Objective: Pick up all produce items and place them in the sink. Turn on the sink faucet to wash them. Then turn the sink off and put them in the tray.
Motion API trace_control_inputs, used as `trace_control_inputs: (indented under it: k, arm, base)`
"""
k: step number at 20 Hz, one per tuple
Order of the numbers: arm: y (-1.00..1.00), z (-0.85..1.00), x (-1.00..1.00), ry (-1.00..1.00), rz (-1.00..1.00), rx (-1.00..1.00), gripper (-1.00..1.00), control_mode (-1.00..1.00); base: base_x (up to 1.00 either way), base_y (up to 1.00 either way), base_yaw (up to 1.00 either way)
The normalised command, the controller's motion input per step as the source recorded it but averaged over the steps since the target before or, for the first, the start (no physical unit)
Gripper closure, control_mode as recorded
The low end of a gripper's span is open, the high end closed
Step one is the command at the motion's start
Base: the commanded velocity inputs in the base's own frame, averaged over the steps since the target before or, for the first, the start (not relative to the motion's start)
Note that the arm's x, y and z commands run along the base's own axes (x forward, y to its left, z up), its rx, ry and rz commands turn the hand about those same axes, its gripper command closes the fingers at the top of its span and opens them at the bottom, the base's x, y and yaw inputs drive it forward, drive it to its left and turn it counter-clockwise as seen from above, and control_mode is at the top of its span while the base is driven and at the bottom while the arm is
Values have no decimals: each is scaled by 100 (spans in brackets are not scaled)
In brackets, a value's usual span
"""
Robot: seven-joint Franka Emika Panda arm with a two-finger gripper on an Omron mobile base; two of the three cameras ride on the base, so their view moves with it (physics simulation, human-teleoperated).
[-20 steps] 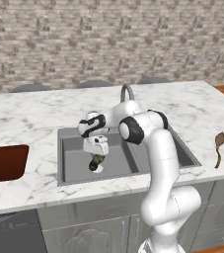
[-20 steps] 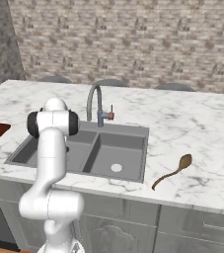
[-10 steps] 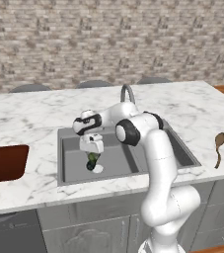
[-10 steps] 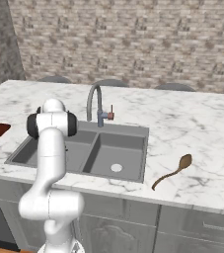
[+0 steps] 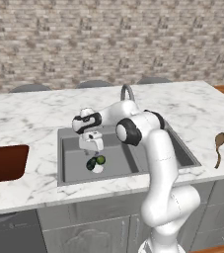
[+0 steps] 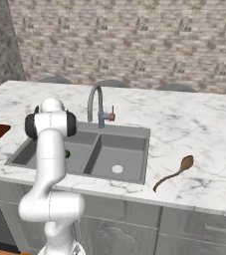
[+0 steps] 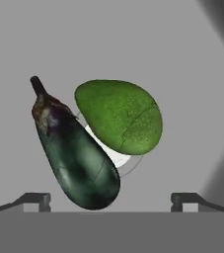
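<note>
Jaws stand wide apart and empty, the gripper hanging just above the left basin of the sink. In the hand view its two dark tips flank open air, with nothing between them. Directly below lie both produce items, close together, over the pale drain: one dark blackish-green eggplant with its stem pointing away, and one bright green rounded fruit, likely an avocado or lime. From the left base view they show as a small dark-and-green cluster on the basin floor.

Judging from this, the first step looks done: two items, both in the sink. Washing is left. The gooseneck faucet stands at the far rim between the two basins, and no water shows from its spout. After that comes shutting it off and moving both items to the one reddish-brown tray, which sits on the marble tabletop well to the left. One wooden spoon lies on the right, not part of the job.
</note>
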Motion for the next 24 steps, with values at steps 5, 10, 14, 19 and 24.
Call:
trace_control_inputs:
  k: [5,10,14,19,24]
  arm:
    - [0,40,-34,-10,0,-1,-100,-100]
    - [0,62,-62,-14,0,0,-100,-100]
    - [-12,63,-73,-20,0,0,-100,-100]
    - [-32,66,-80,-25,3,0,-100,-100]
    - [-42,76,-82,-30,4,0,-100,-100]
  base:
    - [0,0,0]
    - [0,0,0]
    - [0,0,0]
    - [0,0,0]
    - [0,0,0]
